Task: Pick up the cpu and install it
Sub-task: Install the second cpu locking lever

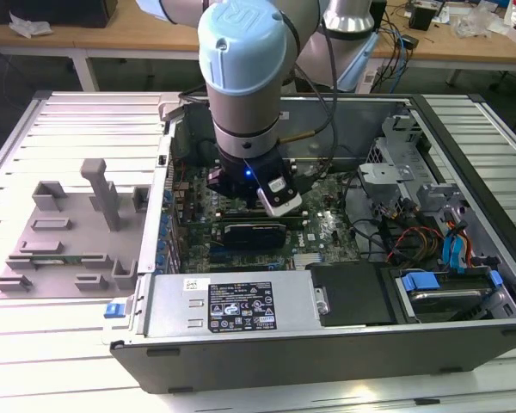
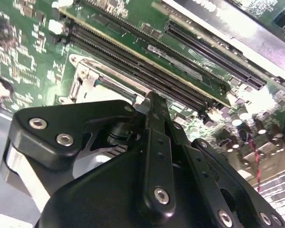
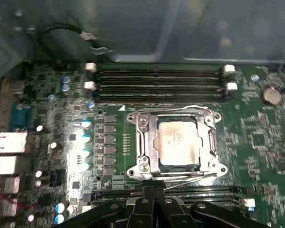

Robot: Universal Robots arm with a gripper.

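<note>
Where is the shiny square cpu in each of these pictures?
First wrist view: cpu seated inside the metal socket frame, mid-picture.
Second wrist view: the socket frame's corner past the gripper, which covers the rest.
Exterior view: the arm stands over that spot.
Shared landmark: socket frame.

Black label [image 1: 242,307] with white print and small marks on the computer case's [image 1: 327,353] front metal cover, too small to read, small white sticker [image 1: 194,283] just beside it likewise unreadable, faint etched lines on the cpu [image 3: 178,144] lid, illegible
</note>
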